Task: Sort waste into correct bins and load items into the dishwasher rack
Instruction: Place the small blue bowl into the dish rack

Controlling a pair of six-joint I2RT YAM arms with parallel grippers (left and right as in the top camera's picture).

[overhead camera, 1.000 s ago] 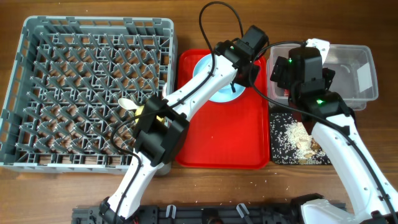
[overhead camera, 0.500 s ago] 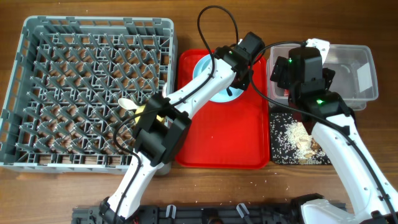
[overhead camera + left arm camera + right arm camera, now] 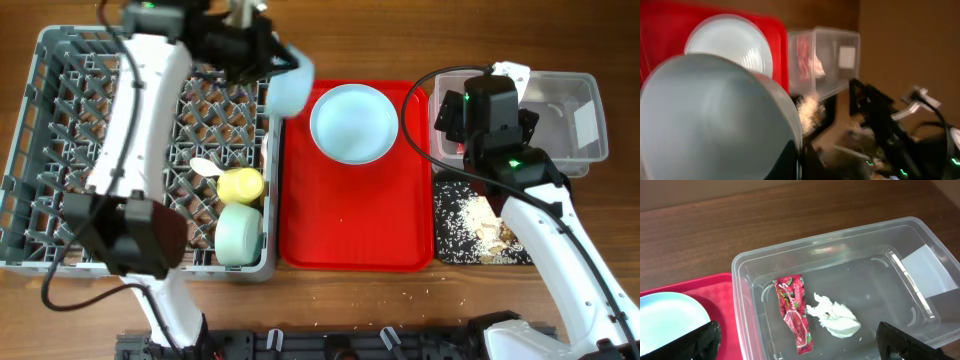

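My left gripper [image 3: 265,62] holds the pale bowl [image 3: 288,88] in the air at the right edge of the dishwasher rack [image 3: 40,200]. Its jaws are pinching the rim as far as I can judge, and in the left wrist view the fingertips show on either side of it. I read the bowl as light, rigid and smooth, so a rim pinch could slip or let it swing. I'd seat it tilted between pegs, near the yellow cup [image 3: 241,184] and mint-green bowl [image 3: 238,236]. The pale blue plate [image 3: 352,122] lies flat on the red tray [image 3: 350,220], and only its thin lip offers a hold. My right gripper [image 3: 800,342] hangs over the clear tub [image 3: 840,234], jaws spread wide, above the wrapper [image 3: 794,311] and tissue [image 3: 836,318]
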